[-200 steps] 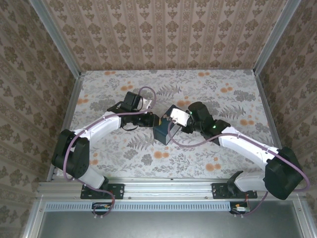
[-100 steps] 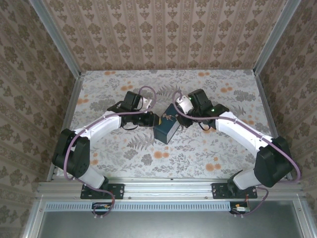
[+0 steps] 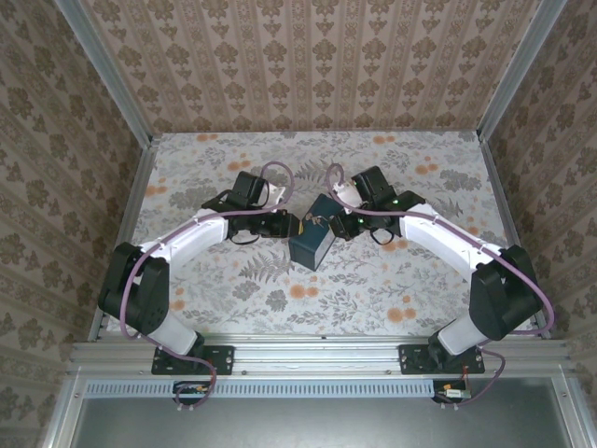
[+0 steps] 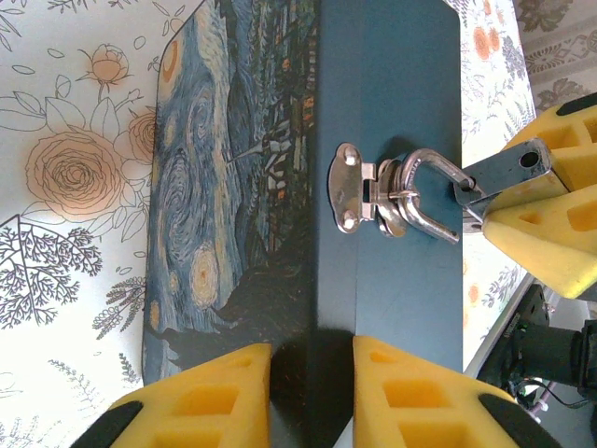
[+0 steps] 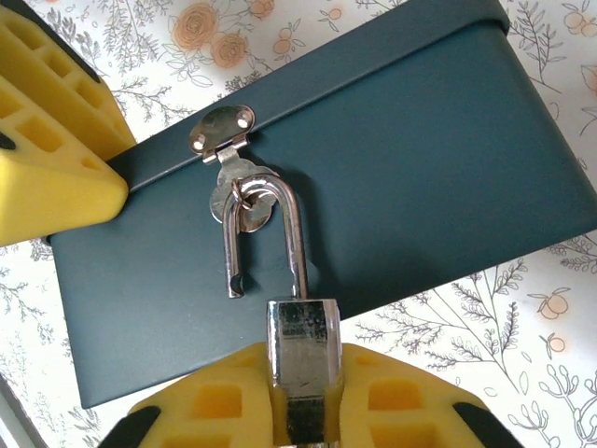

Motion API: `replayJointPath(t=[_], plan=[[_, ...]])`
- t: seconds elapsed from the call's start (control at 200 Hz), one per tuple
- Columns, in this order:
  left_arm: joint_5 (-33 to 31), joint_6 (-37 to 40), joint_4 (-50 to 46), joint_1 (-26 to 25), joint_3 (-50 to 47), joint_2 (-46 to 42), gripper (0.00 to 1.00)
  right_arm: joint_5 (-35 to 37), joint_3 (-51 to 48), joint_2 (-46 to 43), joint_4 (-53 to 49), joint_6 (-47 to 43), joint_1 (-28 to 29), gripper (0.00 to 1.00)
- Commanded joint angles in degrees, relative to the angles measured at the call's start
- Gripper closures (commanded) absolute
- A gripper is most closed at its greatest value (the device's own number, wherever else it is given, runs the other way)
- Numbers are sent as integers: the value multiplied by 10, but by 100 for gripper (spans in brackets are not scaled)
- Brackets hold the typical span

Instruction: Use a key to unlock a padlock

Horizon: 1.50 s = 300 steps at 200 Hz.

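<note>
Two pincers busy: my right pincer (image 5: 303,397) grips the padlock (image 5: 300,359) body, its long axis running straight ahead to the box (image 5: 401,159), shackle (image 5: 280,210) looped through the hasp (image 5: 224,131), one leg free; my left pincer (image 4: 312,373) clamps the box's edge

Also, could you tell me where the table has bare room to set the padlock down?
Free: the near strip of table between the box and the front rail, and the far strip along the back wall. Crowded: the centre, where the left claw grips the box and the right claw holds the padlock.
</note>
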Motion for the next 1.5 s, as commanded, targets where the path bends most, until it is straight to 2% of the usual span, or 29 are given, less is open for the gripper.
replayJointPath(t=[0.0, 0.16, 0.245, 0.425, 0.57, 0.705, 0.815, 1.19, 1.495], plan=[[-36, 6, -49, -4, -11, 28, 75, -21, 1, -9, 7, 50, -5, 88], [-38, -3, -45, -14, -8, 31, 76, -60, 9, -14, 9, 156, -8, 97], [-41, -10, -44, -16, -5, 32, 76, -77, 1, -23, 19, 206, -7, 97], [-36, -23, -33, -16, -5, 32, 77, -46, -40, -57, 69, 311, -7, 97], [-25, -30, -26, -18, -2, 28, 76, -19, -86, -88, 166, 410, 5, 98], [-22, -31, -27, -28, 3, 30, 77, 24, -100, -78, 202, 463, 23, 98], [-19, -35, -23, -34, 3, 34, 78, 38, -131, -78, 276, 522, 31, 100], [-11, -38, -13, -47, 6, 42, 82, 145, -97, -55, 264, 552, 63, 99], [-14, -47, -2, -44, -6, 39, 82, 169, -91, -24, 265, 539, 63, 99]])
